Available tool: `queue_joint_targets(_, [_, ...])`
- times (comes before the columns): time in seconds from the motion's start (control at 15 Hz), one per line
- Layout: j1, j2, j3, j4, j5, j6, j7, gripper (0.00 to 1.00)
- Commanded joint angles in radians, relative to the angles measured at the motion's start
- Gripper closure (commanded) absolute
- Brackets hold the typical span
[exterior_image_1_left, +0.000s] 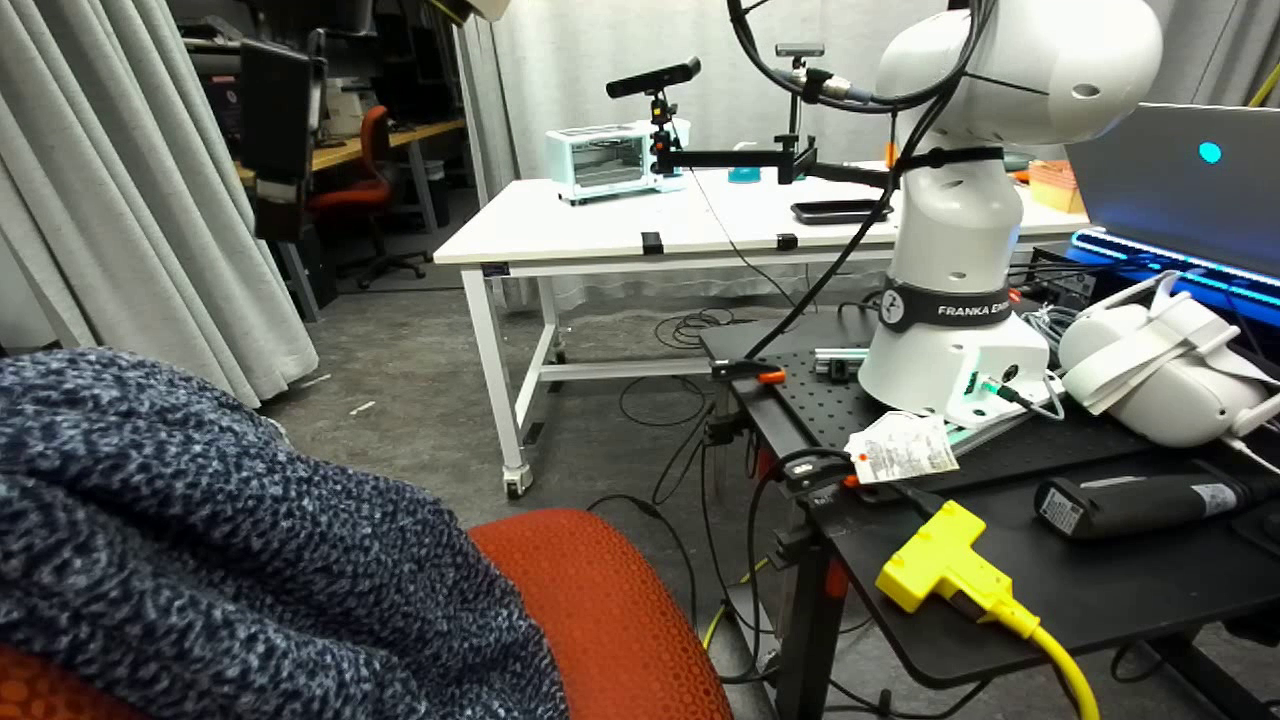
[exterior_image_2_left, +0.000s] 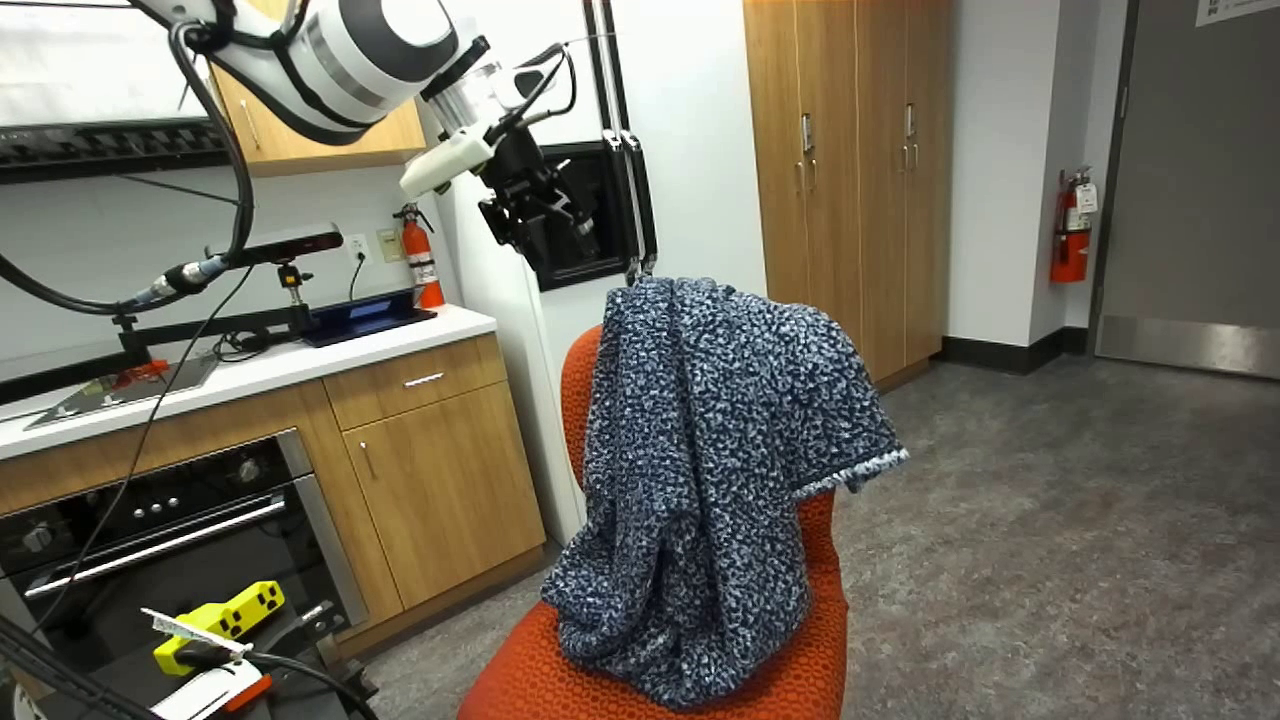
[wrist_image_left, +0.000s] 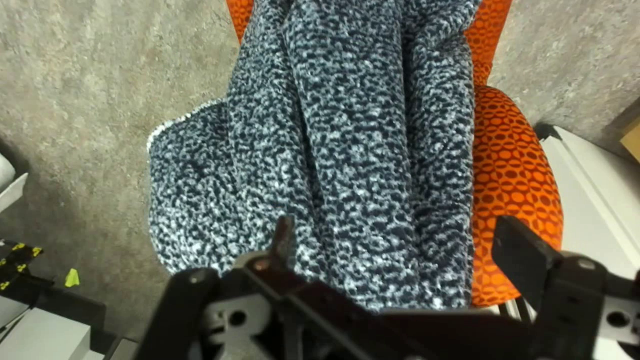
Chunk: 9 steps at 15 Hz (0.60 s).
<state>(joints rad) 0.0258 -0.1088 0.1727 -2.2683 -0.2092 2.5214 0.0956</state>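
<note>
A speckled dark-blue and white blanket (exterior_image_2_left: 720, 450) is draped over the back and seat of an orange chair (exterior_image_2_left: 520, 670); its folds hang down in uneven layers. The same blanket (exterior_image_1_left: 230, 560) fills the lower left of an exterior view. My gripper (exterior_image_2_left: 545, 222) hangs in the air above the chair back, up and to the left of it in the other exterior view. From the wrist, the gripper (wrist_image_left: 394, 225) shows its two fingers wide apart with nothing held. Below and beyond them lie the blanket (wrist_image_left: 350, 150) and the chair's patterned orange seat (wrist_image_left: 515, 190).
A black table (exterior_image_1_left: 1050, 620) carries the arm's base, a yellow power splitter (exterior_image_1_left: 945, 565) and a white headset (exterior_image_1_left: 1160, 370). Behind is a white table (exterior_image_1_left: 580, 230) with a toaster oven (exterior_image_1_left: 605, 160). A kitchen counter (exterior_image_2_left: 460, 325) and tall wooden cabinets (exterior_image_2_left: 850, 200) line the wall.
</note>
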Motion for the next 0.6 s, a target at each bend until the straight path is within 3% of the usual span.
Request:
queue_joint_targets(0.0, [0.029, 0.015, -0.02, 0.021, 0.0, -0.003, -0.001, 0.0])
queue_joint_targets(0.53, [0.036, 0.032, -0.019, 0.041, 0.0, -0.003, -0.002, 0.0])
